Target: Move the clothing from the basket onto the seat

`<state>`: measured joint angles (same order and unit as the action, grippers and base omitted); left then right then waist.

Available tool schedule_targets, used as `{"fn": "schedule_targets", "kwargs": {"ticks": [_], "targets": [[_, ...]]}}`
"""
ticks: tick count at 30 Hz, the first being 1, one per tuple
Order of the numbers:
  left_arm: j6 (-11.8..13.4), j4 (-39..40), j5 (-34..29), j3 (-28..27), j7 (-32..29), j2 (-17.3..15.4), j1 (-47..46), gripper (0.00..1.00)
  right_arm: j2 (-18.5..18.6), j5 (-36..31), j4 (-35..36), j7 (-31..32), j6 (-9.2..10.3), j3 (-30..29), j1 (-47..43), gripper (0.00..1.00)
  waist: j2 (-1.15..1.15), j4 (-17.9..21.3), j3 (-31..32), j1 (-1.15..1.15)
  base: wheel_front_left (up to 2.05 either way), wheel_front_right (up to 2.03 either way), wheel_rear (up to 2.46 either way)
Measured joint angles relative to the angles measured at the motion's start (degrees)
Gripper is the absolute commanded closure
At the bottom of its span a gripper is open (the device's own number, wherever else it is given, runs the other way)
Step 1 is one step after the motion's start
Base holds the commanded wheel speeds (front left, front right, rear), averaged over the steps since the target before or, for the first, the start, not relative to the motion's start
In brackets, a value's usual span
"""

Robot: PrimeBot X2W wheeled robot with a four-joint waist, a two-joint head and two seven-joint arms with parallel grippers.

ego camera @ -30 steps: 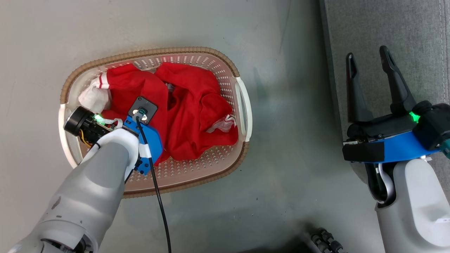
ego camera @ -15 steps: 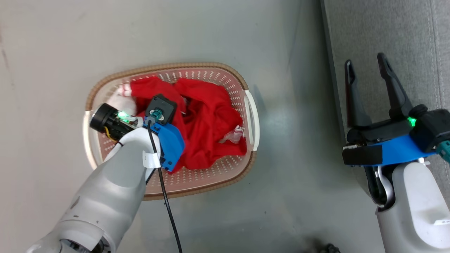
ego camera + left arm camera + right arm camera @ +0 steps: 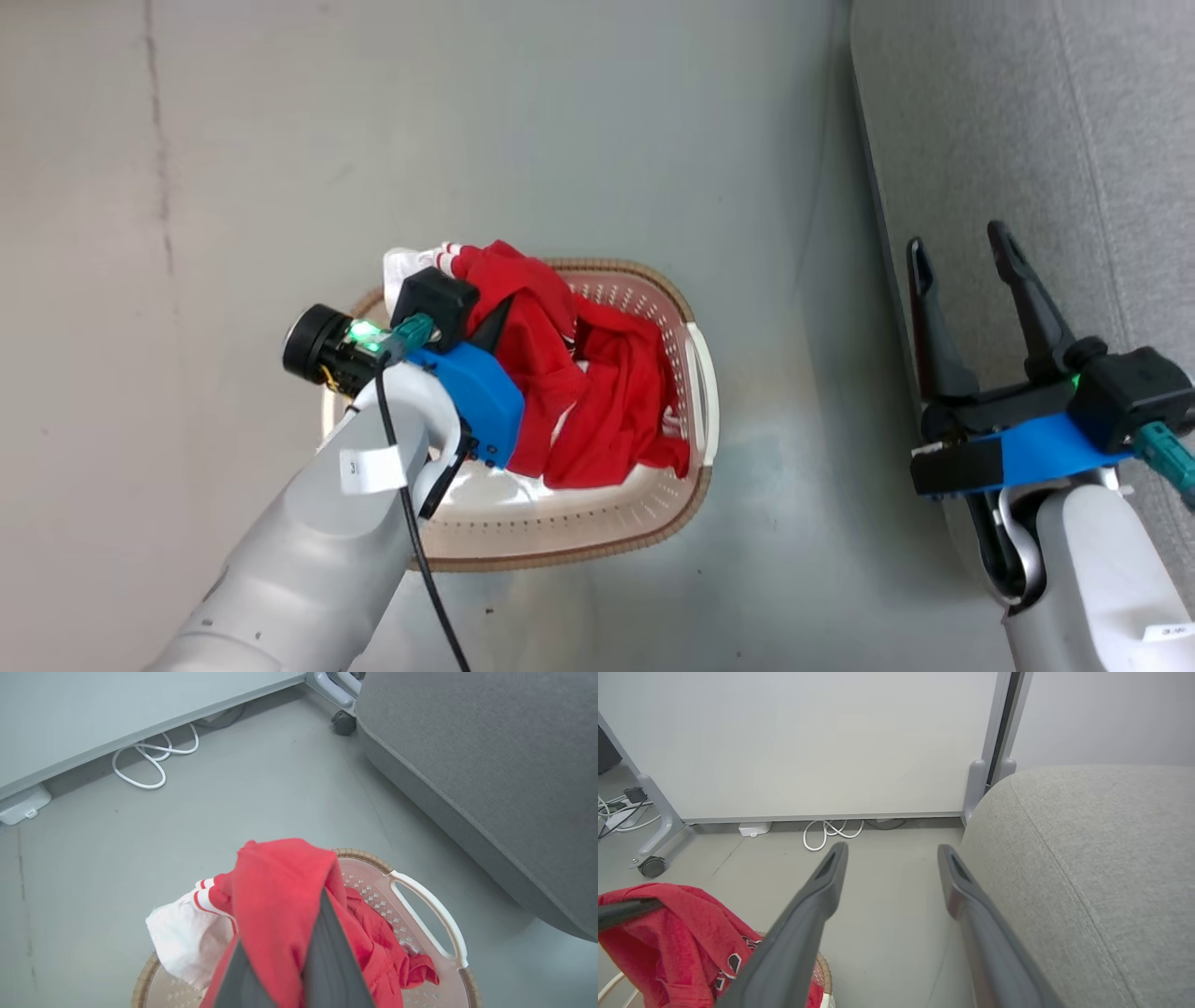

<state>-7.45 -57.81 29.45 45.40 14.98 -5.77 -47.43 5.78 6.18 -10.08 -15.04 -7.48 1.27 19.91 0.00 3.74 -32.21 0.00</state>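
Observation:
The red clothing [image 3: 597, 392] hangs in a bunch from my left gripper [image 3: 498, 317], which is shut on it above the left part of the basket [image 3: 560, 555]. Its lower folds still trail into the basket. In the left wrist view the red fabric [image 3: 275, 891] drapes over my dark fingers [image 3: 327, 952], with a white piece [image 3: 182, 938] hanging at its left above the basket's rim. The grey seat [image 3: 1027, 112] lies to the right. My right gripper [image 3: 960, 241] stands open and empty at the seat's near edge [image 3: 1101, 858], and the lifted clothing [image 3: 677, 924] shows at lower left.
Bare grey floor [image 3: 467, 140] surrounds the basket. A white cable [image 3: 149, 765] and a small white box [image 3: 21, 805] lie along the base of a pale wall panel. A caster wheel [image 3: 343, 722] stands beside the seat's far corner.
My left gripper closed on the red clothing and rose, pulling it up from the basket. The head camera pulled back, so the basket looks smaller. The right gripper stays open.

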Motion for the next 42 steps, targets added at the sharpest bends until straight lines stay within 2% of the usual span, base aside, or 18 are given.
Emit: {"fn": "schedule_targets", "kwargs": {"ticks": [8, 19, 31, 42], "targets": [[0.42, 8.67, -3.90, -4.95, 0.01, -1.32, 5.25, 1.00, -0.24, -0.02, -1.30, 0.00, 0.00, -0.10, -2.97, 0.00, 0.00, -1.55, 6.89, 0.00, 0.00, 0.00, 0.00], [0.42, 17.72, -8.92, -9.37, 0.01, -0.36, 8.20, 1.00, -1.04, -0.10, -2.64, 0.00, 0.00, -0.23, -6.56, 0.00, 0.00, -2.50, 14.99, -0.01, 0.00, 0.00, 0.00], [0.34, 24.26, -10.91, -10.63, 0.01, 1.79, 7.21, 1.00, -1.76, -0.59, -3.55, 0.00, 0.00, -0.93, -10.46, 0.00, 0.00, -3.03, 22.03, -0.01, 0.00, 0.00, 0.00], [0.24, 28.42, -11.39, -8.10, 0.01, 2.50, 4.98, 1.00, -2.36, -0.77, -3.97, 0.00, 0.00, -1.12, -12.57, 0.00, 0.00, -2.62, 26.31, 0.00, 0.00, 0.00, 0.00]]}}
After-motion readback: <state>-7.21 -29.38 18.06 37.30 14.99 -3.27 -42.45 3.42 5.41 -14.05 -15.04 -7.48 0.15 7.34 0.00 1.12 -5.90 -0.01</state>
